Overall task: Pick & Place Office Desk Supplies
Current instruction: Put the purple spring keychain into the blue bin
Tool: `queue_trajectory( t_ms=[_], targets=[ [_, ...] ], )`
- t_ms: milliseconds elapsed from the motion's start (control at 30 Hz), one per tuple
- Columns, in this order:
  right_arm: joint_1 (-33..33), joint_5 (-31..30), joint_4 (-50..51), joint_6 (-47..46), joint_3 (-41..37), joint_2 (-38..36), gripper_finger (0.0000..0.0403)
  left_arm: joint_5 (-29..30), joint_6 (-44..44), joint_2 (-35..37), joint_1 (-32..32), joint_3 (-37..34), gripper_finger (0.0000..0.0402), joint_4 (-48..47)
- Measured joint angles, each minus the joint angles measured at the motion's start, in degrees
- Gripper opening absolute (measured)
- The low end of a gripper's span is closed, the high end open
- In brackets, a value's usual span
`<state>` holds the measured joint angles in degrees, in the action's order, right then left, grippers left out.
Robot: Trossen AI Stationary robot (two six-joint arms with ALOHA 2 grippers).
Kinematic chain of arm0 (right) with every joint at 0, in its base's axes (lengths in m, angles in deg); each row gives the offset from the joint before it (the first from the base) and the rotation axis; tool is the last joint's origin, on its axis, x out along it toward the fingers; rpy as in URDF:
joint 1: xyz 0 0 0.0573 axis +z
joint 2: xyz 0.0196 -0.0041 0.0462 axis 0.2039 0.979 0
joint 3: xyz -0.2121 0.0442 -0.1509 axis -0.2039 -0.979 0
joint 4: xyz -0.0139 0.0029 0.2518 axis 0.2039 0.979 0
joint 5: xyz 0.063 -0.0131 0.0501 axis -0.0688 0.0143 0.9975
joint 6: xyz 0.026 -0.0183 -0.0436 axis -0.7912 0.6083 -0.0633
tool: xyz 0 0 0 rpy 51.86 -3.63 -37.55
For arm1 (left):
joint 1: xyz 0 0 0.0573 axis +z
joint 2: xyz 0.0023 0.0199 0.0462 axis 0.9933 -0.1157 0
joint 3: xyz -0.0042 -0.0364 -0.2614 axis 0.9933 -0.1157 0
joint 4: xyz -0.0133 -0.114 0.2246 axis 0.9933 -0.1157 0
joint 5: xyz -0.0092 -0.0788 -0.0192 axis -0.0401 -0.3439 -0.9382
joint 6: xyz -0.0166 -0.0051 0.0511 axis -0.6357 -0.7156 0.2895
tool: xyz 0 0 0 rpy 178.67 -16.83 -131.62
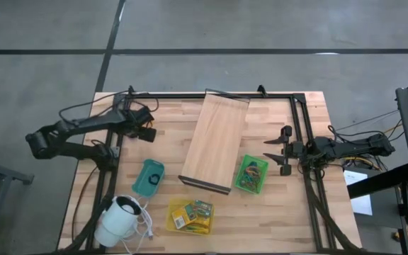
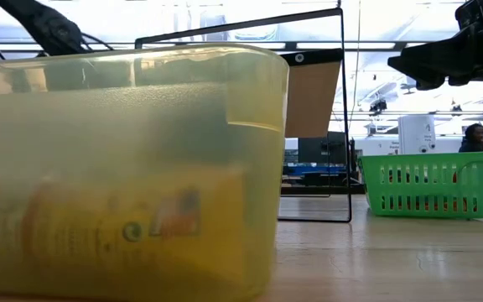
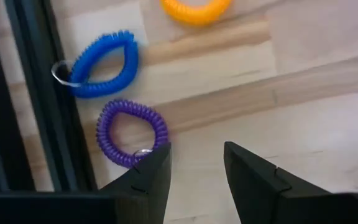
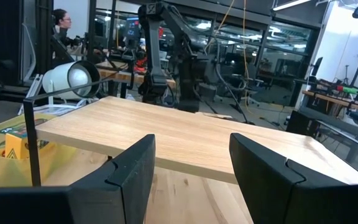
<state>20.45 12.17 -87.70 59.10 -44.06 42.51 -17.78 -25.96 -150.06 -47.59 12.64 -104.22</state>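
Three coiled rings lie flat on the wooden table in the left wrist view: a purple one, a blue one with a small metal loop, and an orange one cut off by the picture's edge. My left gripper hangs open above the table at the far left, pointing steeply down. The purple ring lies just beside one fingertip, and only bare table shows between the fingers. My right gripper waits open at the table's right side, held level and pointing at the wooden board.
A black frame rail runs right beside the blue and purple rings. The long wooden board slopes across the table's middle. Toward the near edge stand a teal bin, a yellow bin, a green basket and a white round device.
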Motion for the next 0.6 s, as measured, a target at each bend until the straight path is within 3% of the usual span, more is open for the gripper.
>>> queue_trajectory(
  t_ms=[600],
  targets=[
    [0.00, 0.00, 0.00, 0.00, 0.00, 0.02, 0.0206, 1.20, -0.03, 0.00, 3.20, -6.29, 0.0149, 3.87]
  ],
)
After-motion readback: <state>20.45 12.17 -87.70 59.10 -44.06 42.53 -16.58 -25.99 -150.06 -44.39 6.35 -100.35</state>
